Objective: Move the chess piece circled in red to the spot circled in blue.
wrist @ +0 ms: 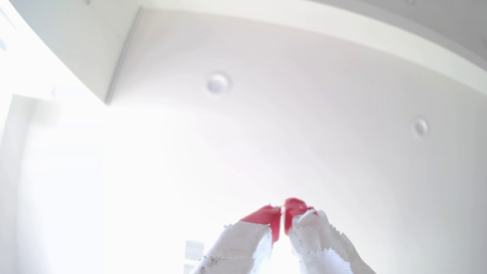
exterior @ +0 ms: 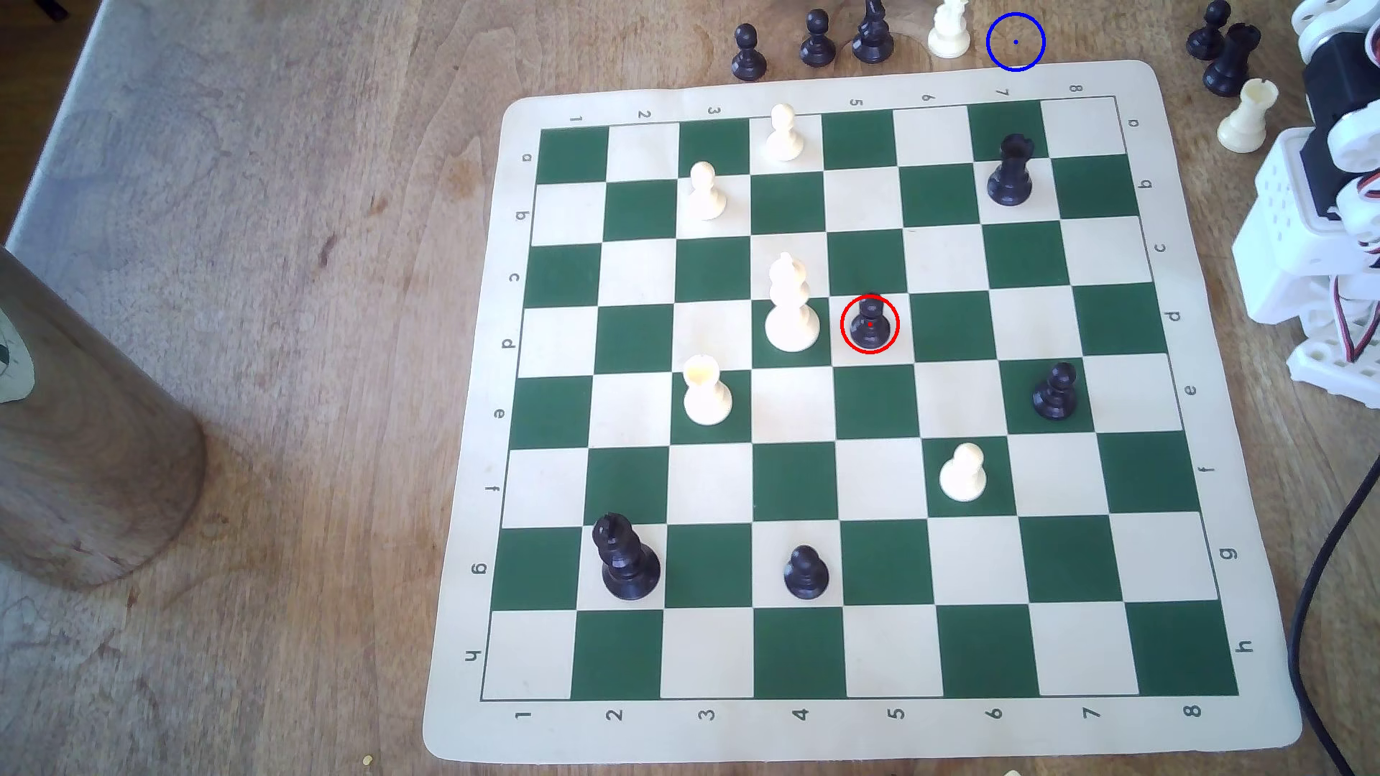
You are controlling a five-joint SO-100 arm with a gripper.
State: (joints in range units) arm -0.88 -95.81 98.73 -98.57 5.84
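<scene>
**Black pawn sitting mid-board, gripper pressed together**

The small matte black pawn w/ round ball head [exterior: 870, 326] is standing upright inside the drawn red ring, on a cream square near the centre of the green-and-cream vinyl chess mat [exterior: 1225, 716], just beside the tall cream bishop [exterior: 790, 306]. The blue-ringed patch of bare brown wood [exterior: 1015, 42] is lying off the mat, just past its far edge on the wooden table [exterior: 261, 261], near the cream piece [exterior: 949, 30] at the table's far edge. The red-tipped, white-cloth-wrapped gripper [wrist: 282, 210] is pointing at a white ceiling, tips pressed together w/ nothing between them.
</scene>
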